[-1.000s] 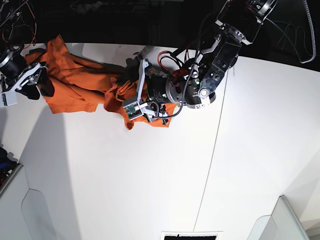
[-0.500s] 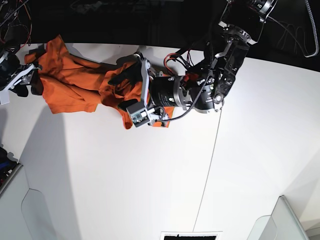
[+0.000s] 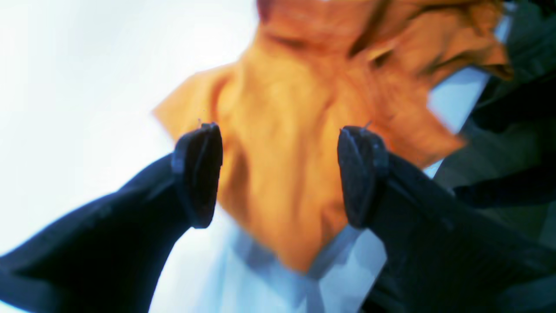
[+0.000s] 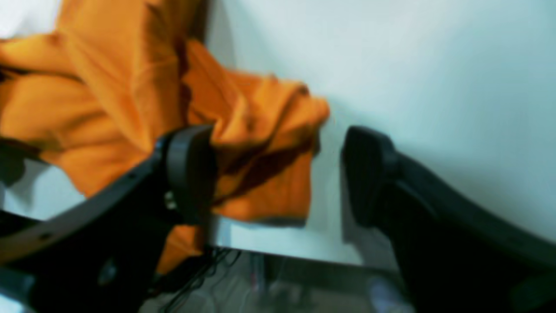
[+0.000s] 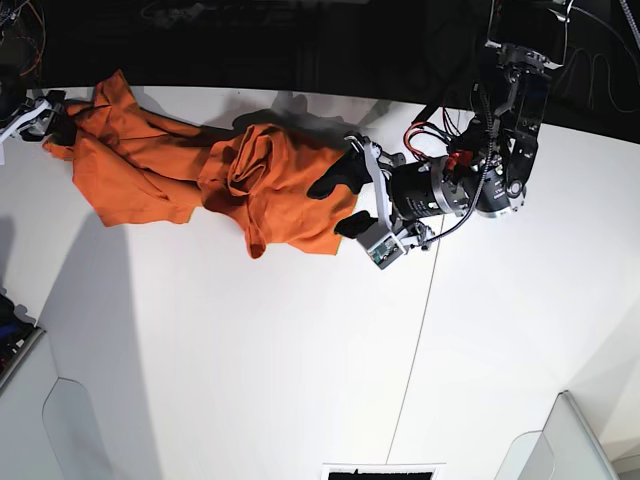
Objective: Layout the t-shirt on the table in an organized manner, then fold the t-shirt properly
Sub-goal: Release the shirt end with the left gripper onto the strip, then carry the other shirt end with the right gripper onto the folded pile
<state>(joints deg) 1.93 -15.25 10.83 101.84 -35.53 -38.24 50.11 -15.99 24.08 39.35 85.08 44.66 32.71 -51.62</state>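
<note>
White table (image 5: pixel 300 380) fills most of your base view, with one thin dark seam (image 5: pixel 420 330) running from near the left arm toward the near edge. Black background behind the far edge.

T-shirt (image 5: pixel 190 175) is orange, crumpled, not laid out. It sits in the far-left part of the table, stretched from the left edge toward the middle, with a bunched, folded-over lump at its right end and a flatter panel to the left. One corner points toward you at the lump's lower edge.

Your left claw (image 5: pixel 345 200) is over the shirt's right edge, fingers part open, nothing between them. In the left wrist view the two dark pads (image 3: pixel 197 174) stand well apart with orange fabric (image 3: pixel 304 143) behind the gap, not pinched. Whether the tips touch the cloth you can't tell from the base view; they look to be over it.

Your right claw (image 4: pixel 278 174) is at the far-left corner of the table, by the shirt's far-left end. Right wrist view shows its fingers (image 4: pixel 191 169) spread, a fold of the shirt (image 4: pixel 260 152) lying in the gap next to the left finger, the other finger clear over bare table. No pinch visible. Focus is soft in both wrist views, so contact with the cloth is unclear.
</note>
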